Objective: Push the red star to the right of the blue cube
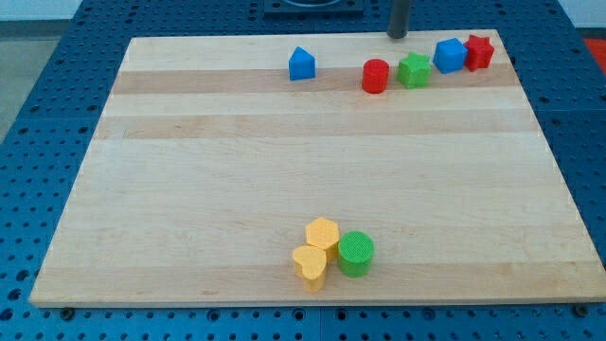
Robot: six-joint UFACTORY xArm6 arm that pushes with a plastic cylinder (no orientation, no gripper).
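The red star [480, 52] sits near the board's top right corner, touching the right side of the blue cube [450, 55]. My tip [397, 35] is at the board's top edge, to the left of the blue cube and above the green star [414, 70]. It touches no block.
A red cylinder [375, 76] stands just left of the green star. A blue house-shaped block [301, 63] sits at top centre. Near the bottom edge, a yellow hexagon [323, 233], a yellow heart [310, 266] and a green cylinder [356, 253] cluster together. The wooden board [189, 189] lies on a blue pegboard.
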